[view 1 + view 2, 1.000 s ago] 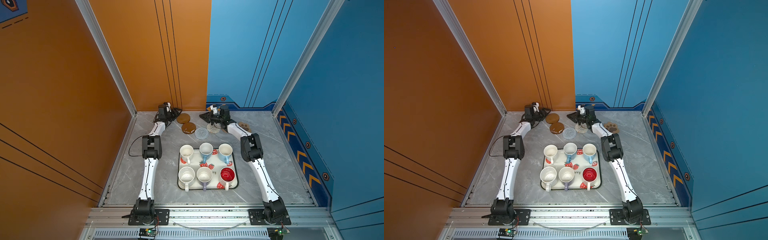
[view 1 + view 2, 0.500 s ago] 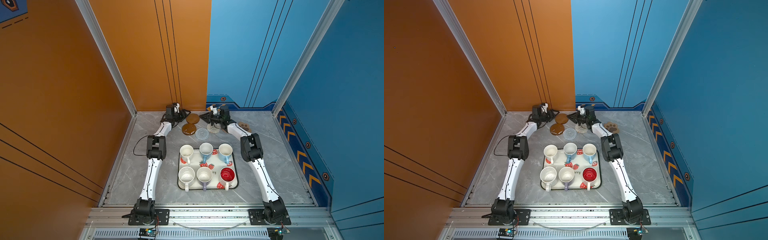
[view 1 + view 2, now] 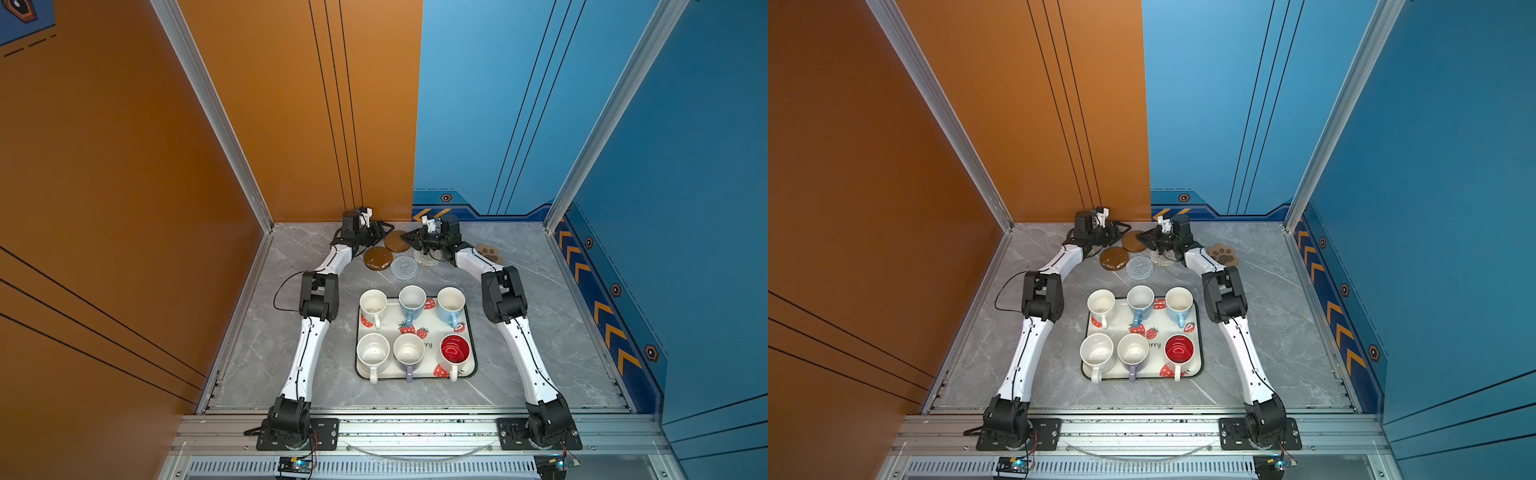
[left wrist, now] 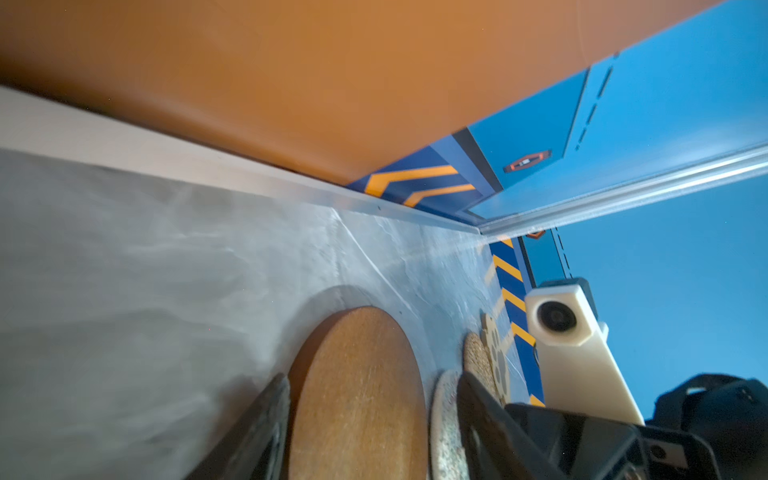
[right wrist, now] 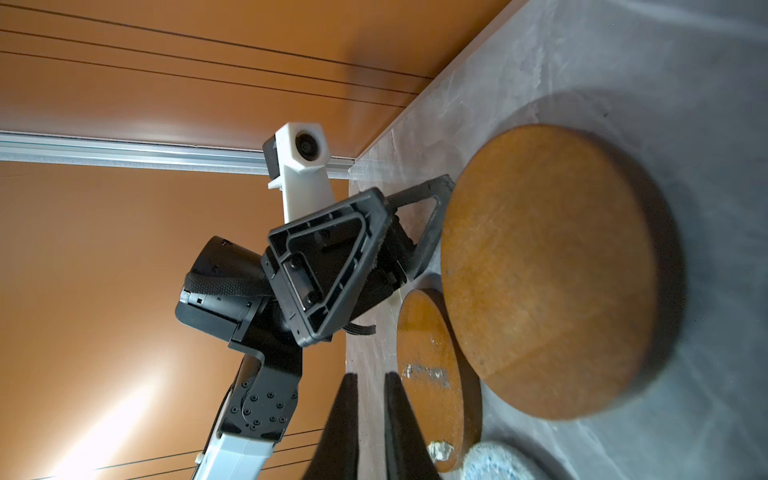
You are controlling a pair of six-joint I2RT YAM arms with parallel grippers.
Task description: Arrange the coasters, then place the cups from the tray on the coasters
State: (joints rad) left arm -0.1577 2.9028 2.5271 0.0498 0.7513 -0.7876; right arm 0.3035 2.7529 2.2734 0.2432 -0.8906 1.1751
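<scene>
Since the far brown disc [image 4: 357,395] is round, we find no long axis in it. It lies flat on the table [image 3: 291,332] near the back wall. Our left gripper [image 4: 372,376] is spread, with one finger on each side of that disc. Closer in lie a second brown disc [image 3: 378,258], a grey spiral mat [image 3: 404,268] and a cream spiral mat [image 3: 424,257]. Our right gripper [image 5: 368,378], its fingers almost pressed together and holding nothing, faces the left gripper. Six cups [image 3: 373,302] stand on the tray [image 3: 432,330], their handles pointing toward the arm bases.
</scene>
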